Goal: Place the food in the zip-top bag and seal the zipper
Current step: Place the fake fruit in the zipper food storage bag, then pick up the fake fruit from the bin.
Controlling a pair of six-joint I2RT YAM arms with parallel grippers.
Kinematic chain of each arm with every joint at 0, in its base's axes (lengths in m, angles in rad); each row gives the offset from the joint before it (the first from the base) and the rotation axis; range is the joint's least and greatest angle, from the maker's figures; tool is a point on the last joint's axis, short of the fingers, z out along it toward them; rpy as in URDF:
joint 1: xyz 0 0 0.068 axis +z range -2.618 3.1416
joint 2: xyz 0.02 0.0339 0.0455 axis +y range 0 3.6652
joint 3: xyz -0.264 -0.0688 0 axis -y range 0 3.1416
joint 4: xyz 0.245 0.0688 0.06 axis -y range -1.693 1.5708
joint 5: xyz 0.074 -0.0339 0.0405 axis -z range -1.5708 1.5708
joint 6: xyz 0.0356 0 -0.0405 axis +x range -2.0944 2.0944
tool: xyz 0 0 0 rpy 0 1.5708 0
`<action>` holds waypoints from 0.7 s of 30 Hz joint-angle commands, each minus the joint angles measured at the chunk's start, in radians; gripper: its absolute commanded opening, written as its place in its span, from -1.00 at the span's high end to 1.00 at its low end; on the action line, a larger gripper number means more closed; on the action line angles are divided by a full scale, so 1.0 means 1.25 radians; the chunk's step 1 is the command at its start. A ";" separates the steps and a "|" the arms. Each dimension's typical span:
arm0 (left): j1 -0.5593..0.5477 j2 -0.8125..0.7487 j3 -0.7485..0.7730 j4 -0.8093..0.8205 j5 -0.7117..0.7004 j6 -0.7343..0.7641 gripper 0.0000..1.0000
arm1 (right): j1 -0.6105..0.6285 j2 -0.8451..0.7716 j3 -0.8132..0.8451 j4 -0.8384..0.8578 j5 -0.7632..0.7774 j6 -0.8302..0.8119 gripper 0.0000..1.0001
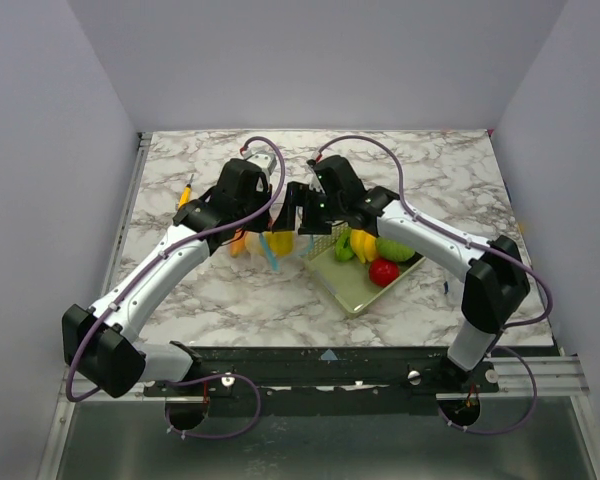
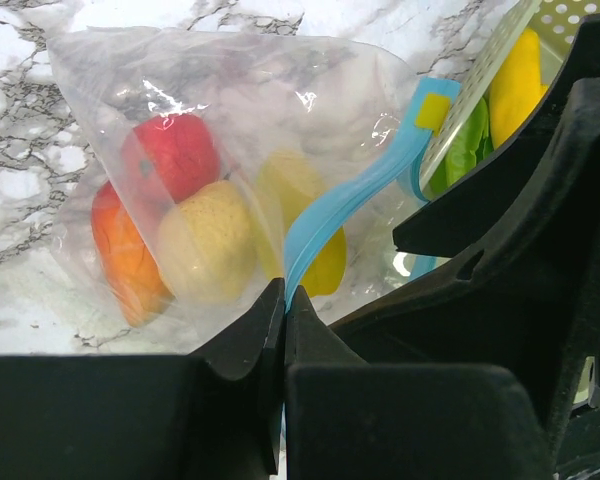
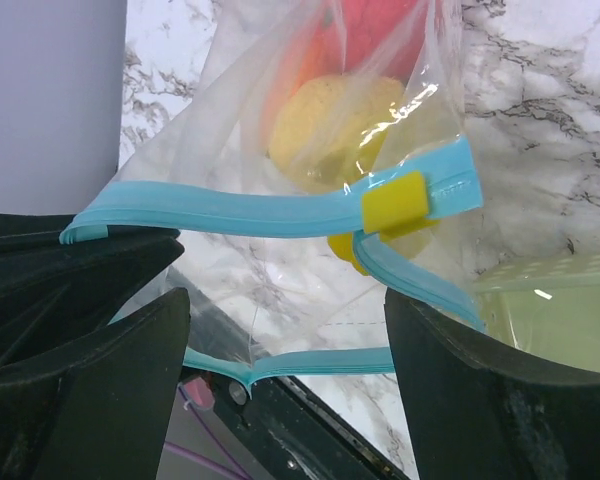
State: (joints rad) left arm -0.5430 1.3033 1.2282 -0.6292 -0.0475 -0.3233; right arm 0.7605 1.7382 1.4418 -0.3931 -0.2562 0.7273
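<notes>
The left claw (image 2: 284,300) is pressed together on the zipper (image 2: 340,205), pinching the light-blue strip near one end. The strip rises from between its tips and curves up to the right. The zip-top bag (image 2: 230,90) spreads out just beyond this claw, with the marbled bench (image 2: 20,120) behind it. Four pieces of food are bunched inside, on the side away from the strip: a red piece (image 2: 175,155) uppermost, an orange piece (image 2: 120,250) below and left of it, a pale yellow piece (image 2: 205,240) touching both, and a bright yellow piece (image 2: 320,270) just behind the strip.

The right claw (image 3: 288,310) stands wide apart and grips nothing. One lip of the zipper runs low across the gap between its fingers. The other lip crosses above them and carries a yellow slider (image 3: 395,200) near its right end, so the bag's mouth is parted between the two lips. A dark shape at the left end of the upper lip is probably the left claw, though the wrist view is too close to be sure.

From overhead, the two claws face each other over the bag at mid-bench. Just beside the right claw sits a mesh basket (image 1: 345,290) holding a yellow banana (image 1: 363,243), a green toy (image 1: 395,248) and a red toy (image 1: 384,272).
</notes>
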 commanded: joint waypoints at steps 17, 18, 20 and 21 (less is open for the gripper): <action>0.007 -0.020 -0.004 0.020 0.012 -0.006 1.00 | 0.008 -0.243 -0.137 -0.254 0.259 -0.066 -0.58; 0.007 -0.019 -0.003 0.020 0.012 -0.006 1.00 | 0.008 -0.259 -0.161 -0.262 0.275 -0.065 -0.58; 0.007 -0.017 -0.003 0.020 0.011 -0.006 1.00 | 0.008 -0.287 -0.201 -0.278 0.309 -0.061 -0.58; 0.008 -0.016 -0.004 0.019 0.011 -0.006 1.00 | 0.007 -0.297 -0.221 -0.284 0.325 -0.060 -0.58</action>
State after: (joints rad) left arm -0.5377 1.3014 1.2282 -0.6292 -0.0475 -0.3241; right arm 0.7605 1.4120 1.2522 -0.6411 0.0174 0.6609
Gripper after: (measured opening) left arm 0.010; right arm 0.792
